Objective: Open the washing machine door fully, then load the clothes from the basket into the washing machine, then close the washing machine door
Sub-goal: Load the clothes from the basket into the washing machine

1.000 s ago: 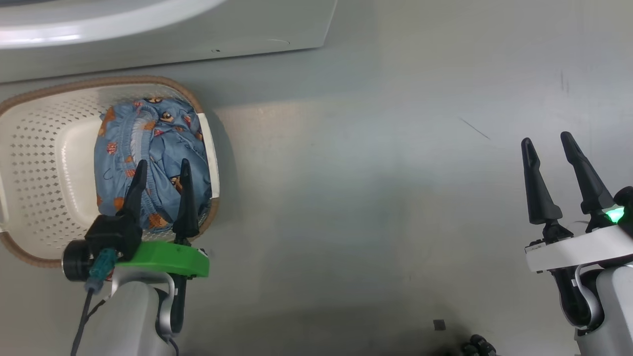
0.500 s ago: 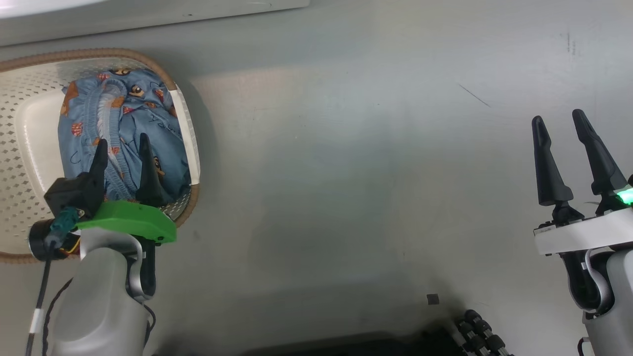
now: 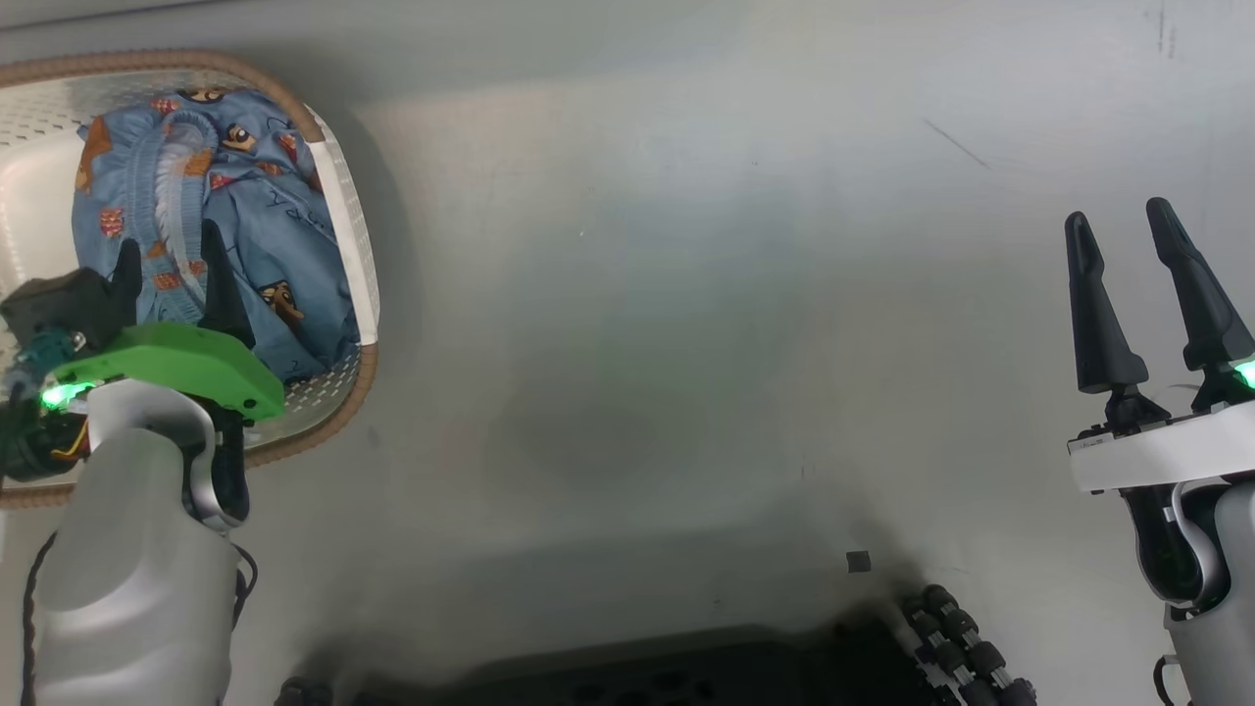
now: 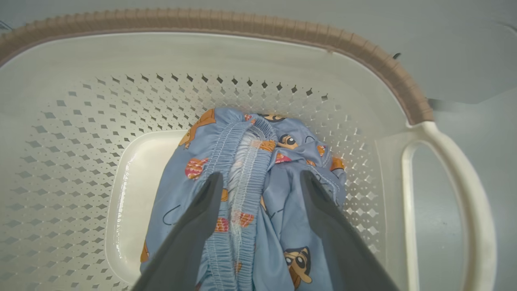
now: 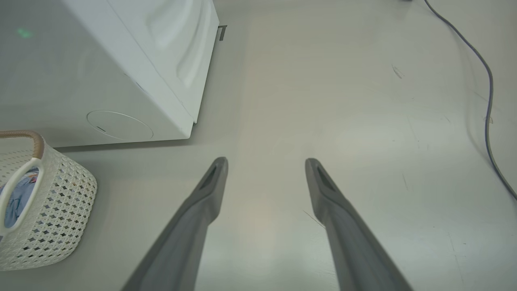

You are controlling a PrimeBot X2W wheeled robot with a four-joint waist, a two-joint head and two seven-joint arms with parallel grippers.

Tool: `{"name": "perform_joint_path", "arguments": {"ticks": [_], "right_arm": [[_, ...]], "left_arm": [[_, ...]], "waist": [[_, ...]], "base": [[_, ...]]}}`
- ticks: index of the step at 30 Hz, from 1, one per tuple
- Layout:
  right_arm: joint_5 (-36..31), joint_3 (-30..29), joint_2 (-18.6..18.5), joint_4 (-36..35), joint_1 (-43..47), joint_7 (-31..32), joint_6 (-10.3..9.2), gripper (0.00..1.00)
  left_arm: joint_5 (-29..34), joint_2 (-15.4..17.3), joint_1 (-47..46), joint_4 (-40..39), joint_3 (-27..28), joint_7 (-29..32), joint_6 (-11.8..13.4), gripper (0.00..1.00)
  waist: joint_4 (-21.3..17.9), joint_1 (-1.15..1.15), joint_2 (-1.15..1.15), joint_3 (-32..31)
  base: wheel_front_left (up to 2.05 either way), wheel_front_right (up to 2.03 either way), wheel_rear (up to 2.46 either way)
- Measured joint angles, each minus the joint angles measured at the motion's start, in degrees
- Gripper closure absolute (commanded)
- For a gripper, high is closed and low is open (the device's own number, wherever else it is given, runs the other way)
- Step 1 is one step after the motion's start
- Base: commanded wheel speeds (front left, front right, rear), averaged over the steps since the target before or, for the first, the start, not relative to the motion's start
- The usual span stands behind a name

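Observation:
The cream basket (image 3: 338, 245) with its brown rim sits at the upper left of the head view, holding the light blue printed clothes (image 3: 255, 216). My left gripper (image 3: 169, 245) hangs open above the basket. In the left wrist view its two fingers straddle the elastic waistband of the clothes (image 4: 258, 153), left gripper (image 4: 261, 176) tips well above the fabric. My right gripper (image 3: 1118, 216) stands open over bare floor at the far right, holding nothing. The right wrist view shows the white washing machine (image 5: 101, 68) behind the basket (image 5: 60, 190). The washing machine door is out of view.
Grey floor spreads between the basket and my right gripper (image 5: 264, 161). A dark cable (image 5: 488, 101) runs along the floor at the right of the right wrist view. My own dark base (image 3: 686, 667) shows at the head view's bottom edge.
The head camera has tilted, so the washer's edge has slid out of the top. My left gripper has reached further over the clothes in the basket. The right gripper has moved down a little.

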Motion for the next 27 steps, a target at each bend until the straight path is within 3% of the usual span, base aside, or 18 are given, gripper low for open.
{"name": "perform_joint_path", "arguments": {"ticks": [27], "right_arm": [[1.4,0.5,-0.8,-0.8,-0.4,0.0,0.0,0.0]], "left_arm": [[-0.4,1.6,-10.7,10.1,2.1,9.8,1.5,0.0]], "waist": [[-1.1,0.0,0.0,6.3]], "base": [[0.0,0.0,0.0]]}}
